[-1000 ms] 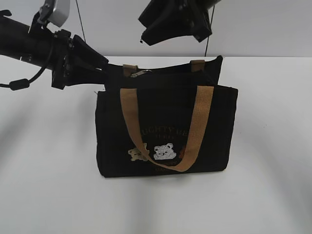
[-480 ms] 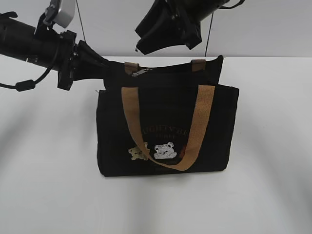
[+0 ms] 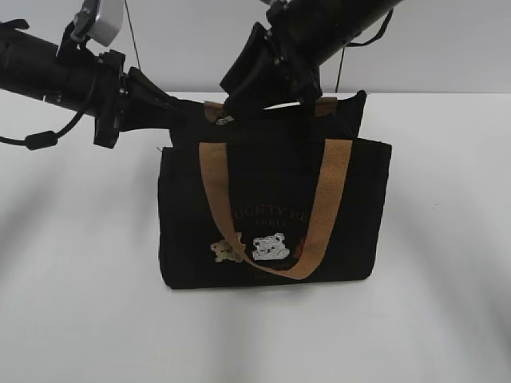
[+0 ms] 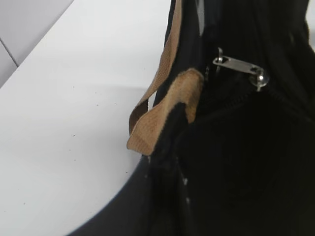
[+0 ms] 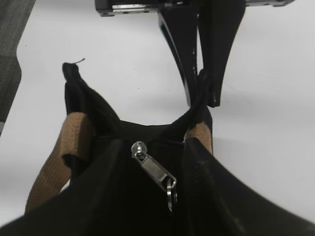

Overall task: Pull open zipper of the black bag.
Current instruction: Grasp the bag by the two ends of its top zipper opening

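Note:
The black bag (image 3: 271, 171) stands upright mid-table, its bear patches facing me. The zipper's silver pull tab (image 3: 224, 120) lies at the left end of the top edge, next to a tan strap tab (image 4: 183, 91). The pull (image 4: 240, 66) with its ring (image 5: 170, 192) lies loose on the black fabric. My left gripper (image 3: 180, 108) is pinched on the bag's left end; the right wrist view shows its fingers (image 5: 184, 59) closed on that end fold. My right gripper (image 3: 267, 100) hangs open just above the top, one jaw either side of the pull (image 5: 156, 169), not touching it.
The bag rests on a white table (image 3: 88, 303) with a pale wall behind. A tan webbing handle (image 3: 329, 199) droops down the bag's front. Thin cables (image 3: 132, 36) hang behind the arms. The left arm (image 3: 56, 76) reaches in from the left edge.
The right arm has come down and leftward until its jaws sit over the zipper pull. The left gripper has closed on the bag's left end.

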Tool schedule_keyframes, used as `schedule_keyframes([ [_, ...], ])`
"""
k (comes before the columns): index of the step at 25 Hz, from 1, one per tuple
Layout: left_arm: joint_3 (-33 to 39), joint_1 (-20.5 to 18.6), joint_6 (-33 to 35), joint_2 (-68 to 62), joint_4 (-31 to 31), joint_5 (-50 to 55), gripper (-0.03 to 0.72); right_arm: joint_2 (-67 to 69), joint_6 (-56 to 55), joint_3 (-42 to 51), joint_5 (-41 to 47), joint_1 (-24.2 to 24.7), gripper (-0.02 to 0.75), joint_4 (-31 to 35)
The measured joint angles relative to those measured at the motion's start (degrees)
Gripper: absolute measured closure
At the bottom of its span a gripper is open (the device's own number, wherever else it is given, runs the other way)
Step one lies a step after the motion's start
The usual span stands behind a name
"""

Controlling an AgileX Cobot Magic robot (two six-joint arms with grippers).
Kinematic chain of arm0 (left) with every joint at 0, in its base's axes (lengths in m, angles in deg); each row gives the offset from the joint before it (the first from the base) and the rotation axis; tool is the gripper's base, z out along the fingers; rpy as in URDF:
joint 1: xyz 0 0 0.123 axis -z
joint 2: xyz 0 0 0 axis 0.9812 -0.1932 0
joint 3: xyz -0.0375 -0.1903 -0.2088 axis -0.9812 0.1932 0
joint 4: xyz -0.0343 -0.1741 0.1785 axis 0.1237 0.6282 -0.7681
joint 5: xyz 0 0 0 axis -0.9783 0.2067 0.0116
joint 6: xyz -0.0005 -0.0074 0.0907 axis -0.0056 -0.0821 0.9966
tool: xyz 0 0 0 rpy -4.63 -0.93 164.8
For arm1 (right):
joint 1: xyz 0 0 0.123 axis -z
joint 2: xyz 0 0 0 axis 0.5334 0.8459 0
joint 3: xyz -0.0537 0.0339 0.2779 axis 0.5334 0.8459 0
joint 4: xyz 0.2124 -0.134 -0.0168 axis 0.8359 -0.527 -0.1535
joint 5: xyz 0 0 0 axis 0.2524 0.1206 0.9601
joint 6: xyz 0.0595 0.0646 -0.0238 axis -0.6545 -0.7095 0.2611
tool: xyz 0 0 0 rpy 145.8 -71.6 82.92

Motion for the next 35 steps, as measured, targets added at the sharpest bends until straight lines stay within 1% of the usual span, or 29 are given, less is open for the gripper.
schedule_keyframes([
  [3, 0.0, 0.0, 0.0, -0.1, 0.0, 0.1, 0.633, 0.9, 3.0, 0.0, 1.3, -0.2, 0.433, 0.0],
  [7, 0.0, 0.0, 0.0, -0.1, 0.0, 0.2, 0.633, 1.5, 12.3, 0.0, 1.8, -0.4, 0.433, 0.0],
  [9, 0.0, 0.0, 0.0, -0.1, 0.0, 0.3, 0.633, 1.5, 15.0, 0.0, 1.8, -0.6, 0.433, 0.0],
  [25, 0.0, 0.0, 0.0, -0.1, -0.2, 0.6, 0.633, 3.9, 16.1, -0.2, 0.6, -0.7, 0.436, 0.6],
  [27, 0.0, 0.0, 0.0, -0.1, -0.2, 0.5, 0.633, 4.0, 15.3, -0.2, 0.6, -0.7, 0.46, 0.6],
  [31, 0.0, 0.0, 0.0, -0.1, -0.2, 0.5, 0.633, 4.0, 12.7, -0.2, 1.0, -0.7, 0.552, 0.5],
  [35, 0.0, 0.0, 0.0, -0.1, -0.2, 0.7, 0.633, 3.1, 9.6, -0.2, 1.8, -0.7, 0.617, 0.0],
])
